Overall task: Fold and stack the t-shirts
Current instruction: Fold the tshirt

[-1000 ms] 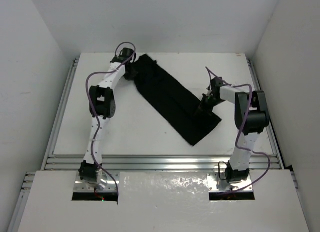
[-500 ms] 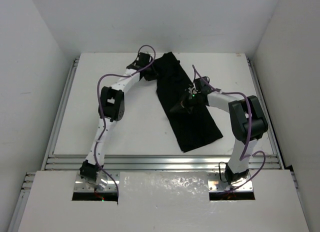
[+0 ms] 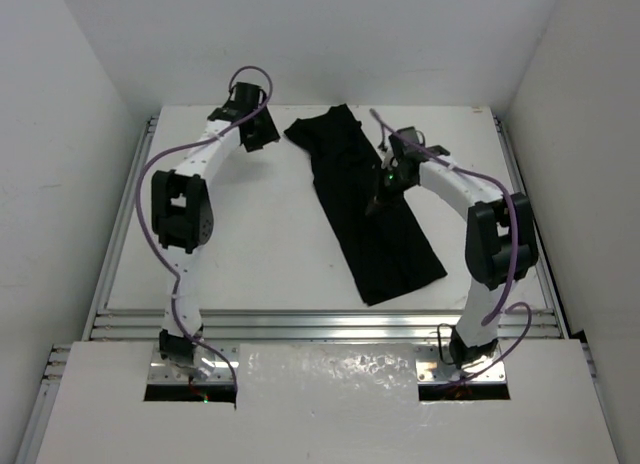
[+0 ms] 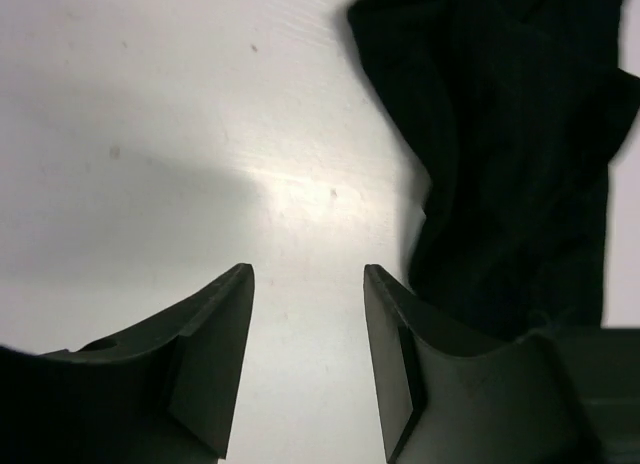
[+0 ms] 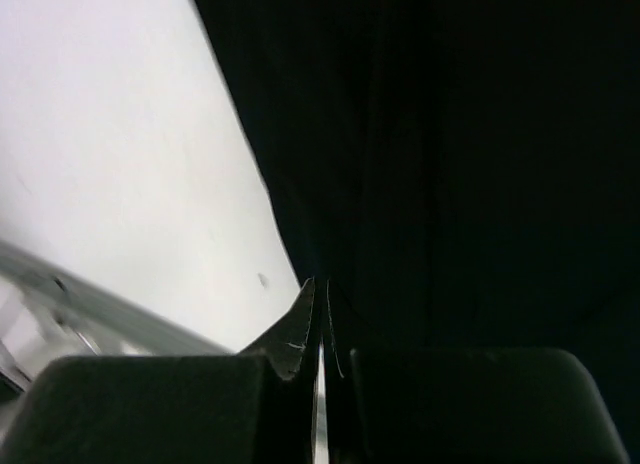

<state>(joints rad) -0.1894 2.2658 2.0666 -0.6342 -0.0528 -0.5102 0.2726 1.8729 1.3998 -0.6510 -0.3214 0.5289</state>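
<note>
On white-walled table [image 3: 260, 264], left end effector [image 4: 307, 281] apart, right end effector [image 5: 320, 289] closed above t-shirt [image 3: 372, 229].

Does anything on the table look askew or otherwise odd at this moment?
Yes. The t-shirt lies slanted across the table, a long strip with its far end bunched, not squared. The left tool is open over bare table beside it.

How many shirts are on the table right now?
1. The black shirt lies diagonally on the table, from far centre toward the near right. No second one shows, though anything beneath it would be hidden.
</note>
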